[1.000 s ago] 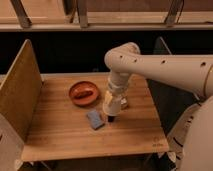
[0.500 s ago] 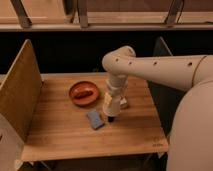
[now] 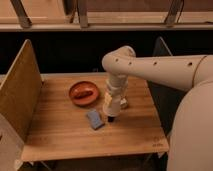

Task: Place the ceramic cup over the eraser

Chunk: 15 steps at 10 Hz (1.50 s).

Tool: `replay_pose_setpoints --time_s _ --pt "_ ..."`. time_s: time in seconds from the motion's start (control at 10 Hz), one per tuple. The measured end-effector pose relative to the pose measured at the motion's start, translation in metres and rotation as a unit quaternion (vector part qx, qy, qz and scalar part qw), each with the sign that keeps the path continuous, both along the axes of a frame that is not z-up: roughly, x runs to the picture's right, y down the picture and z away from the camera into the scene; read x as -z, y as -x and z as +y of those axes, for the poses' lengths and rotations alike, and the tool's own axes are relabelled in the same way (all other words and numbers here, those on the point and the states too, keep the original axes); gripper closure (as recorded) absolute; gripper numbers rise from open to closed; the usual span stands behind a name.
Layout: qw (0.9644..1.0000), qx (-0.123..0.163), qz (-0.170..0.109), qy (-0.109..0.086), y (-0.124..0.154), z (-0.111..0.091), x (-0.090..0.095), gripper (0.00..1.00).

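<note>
Along the left edge of the wooden tabletop [image 3: 60,127] a tall board panel [image 3: 20,87] of pale, grainy wood stands upright, angled toward the back left corner. The tabletop itself is made of light planks with visible seams running from side to side. Near its middle, toward the back edge, sits a round, shallow orange-brown bowl [image 3: 83,92] with a smooth glazed look. In front of it and a little to the right, a flat blue rectangular pad [image 3: 94,119] lies tilted on the wood. Just right of the pad, a small dark block, the eraser [image 3: 111,119], shows as a black stub at the gripper's fingertips, well above the table. The gripper points straight down, its fingers drawn together; the pale shape at its tip appears to be the white cup [image 3: 111,105], held just above the eraser, though its outline blends with the cream-coloured wrist. A small white box [image 3: 123,103] peeks out just behind the wrist. The arm [image 3: 160,67] is smooth cream plastic, reaching in from the right, level above the table, then bending at a rounded elbow into a vertical forearm. A dark panel [image 3: 162,85] stands at the right edge.
</note>
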<state>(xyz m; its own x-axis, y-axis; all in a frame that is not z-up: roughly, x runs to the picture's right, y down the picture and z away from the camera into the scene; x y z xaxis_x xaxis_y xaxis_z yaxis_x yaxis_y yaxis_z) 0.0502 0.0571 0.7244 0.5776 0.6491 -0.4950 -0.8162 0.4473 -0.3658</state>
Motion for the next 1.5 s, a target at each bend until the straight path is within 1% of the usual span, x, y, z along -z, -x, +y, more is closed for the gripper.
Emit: replay_pose_setpoints --time_s 0.1,0.2,0.3,0.6,0.7,0.8,1.1,1.3,1.5 --pt "1.0000 -0.002 0.000 -0.003 0.001 0.000 -0.002 1.00" --pt "1.0000 -0.002 0.001 -0.001 0.000 0.005 -0.006 1.00" --pt "1.0000 0.000 0.003 0.006 -0.002 0.012 -0.012 1.00" --pt "0.9992 0.011 0.017 0.035 -0.008 0.037 -0.031 1.00" --pt "0.9989 0.014 0.022 0.038 -0.010 0.042 -0.037 1.00" --pt "0.9986 0.016 0.028 0.042 -0.013 0.048 -0.048 1.00" --pt "0.9982 0.016 0.035 0.047 -0.011 0.057 -0.068 1.00" --pt "0.9981 0.012 0.038 0.047 -0.008 0.055 -0.078 1.00" --pt "0.9980 0.012 0.042 0.045 -0.008 0.052 -0.083 1.00"
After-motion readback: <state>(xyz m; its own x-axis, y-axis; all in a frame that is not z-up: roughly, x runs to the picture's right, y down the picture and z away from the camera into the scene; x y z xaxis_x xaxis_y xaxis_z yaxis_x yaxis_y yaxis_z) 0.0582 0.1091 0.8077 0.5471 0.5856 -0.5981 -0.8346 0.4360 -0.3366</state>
